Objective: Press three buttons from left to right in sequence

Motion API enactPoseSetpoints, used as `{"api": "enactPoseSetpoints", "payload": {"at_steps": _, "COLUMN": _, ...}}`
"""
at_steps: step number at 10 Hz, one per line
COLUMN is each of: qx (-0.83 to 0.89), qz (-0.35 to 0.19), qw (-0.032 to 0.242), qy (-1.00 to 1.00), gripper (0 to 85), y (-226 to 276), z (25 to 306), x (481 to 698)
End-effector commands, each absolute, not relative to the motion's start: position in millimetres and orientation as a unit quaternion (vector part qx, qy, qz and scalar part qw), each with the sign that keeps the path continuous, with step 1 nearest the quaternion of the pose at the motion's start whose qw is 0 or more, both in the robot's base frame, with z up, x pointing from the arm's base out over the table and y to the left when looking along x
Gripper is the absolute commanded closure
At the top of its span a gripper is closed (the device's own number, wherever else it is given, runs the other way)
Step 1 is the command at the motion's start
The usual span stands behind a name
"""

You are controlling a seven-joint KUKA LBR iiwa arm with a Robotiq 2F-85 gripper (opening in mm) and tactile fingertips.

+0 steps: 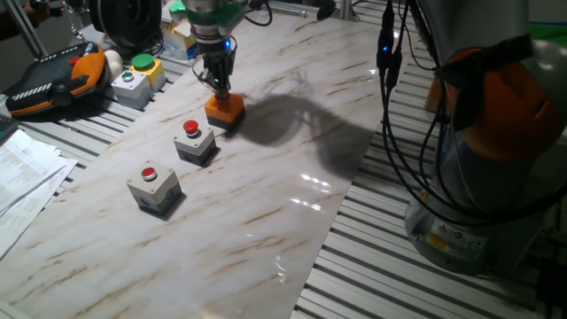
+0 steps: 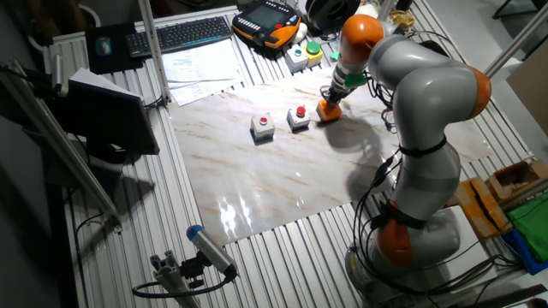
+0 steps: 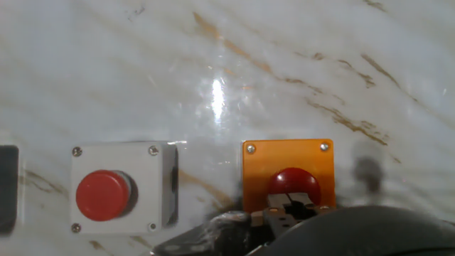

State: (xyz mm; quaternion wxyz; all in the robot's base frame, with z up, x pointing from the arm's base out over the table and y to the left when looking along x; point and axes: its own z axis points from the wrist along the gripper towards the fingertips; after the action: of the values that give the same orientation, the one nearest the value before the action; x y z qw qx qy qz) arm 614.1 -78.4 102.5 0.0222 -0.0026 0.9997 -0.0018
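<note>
Three box switches with red round buttons stand in a diagonal row on the marble board: a grey one [image 1: 153,188], a second grey one [image 1: 195,142], and an orange one [image 1: 224,111]. They also show in the other fixed view as the first grey box [image 2: 262,127], the second grey box [image 2: 298,116] and the orange box [image 2: 328,111]. My gripper [image 1: 220,89] points straight down onto the orange box. In the hand view the fingertips [image 3: 290,208] are together and rest on its red button [image 3: 293,182]. The second grey box [image 3: 122,195] lies to its left.
A yellow box with a green button [image 1: 137,78] stands off the board at the back left, beside an orange-black teach pendant [image 1: 53,80]. Papers [image 1: 22,177] lie at the left. The arm's base and cables [image 1: 478,177] stand at the right on the slatted table.
</note>
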Motion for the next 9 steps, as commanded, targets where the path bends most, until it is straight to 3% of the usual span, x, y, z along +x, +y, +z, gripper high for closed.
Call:
{"api": "enactPoseSetpoints", "payload": {"at_steps": 1, "qx": -0.003, "qz": -0.002, "qw": 0.022, "qy": 1.000, "gripper": 84.3, "y": -78, "z": 101, "x": 613}}
{"api": "enactPoseSetpoints", "payload": {"at_steps": 9, "qx": 0.004, "qz": 0.001, "qw": 0.022, "qy": 1.000, "gripper": 84.3, "y": -46, "z": 137, "x": 620}}
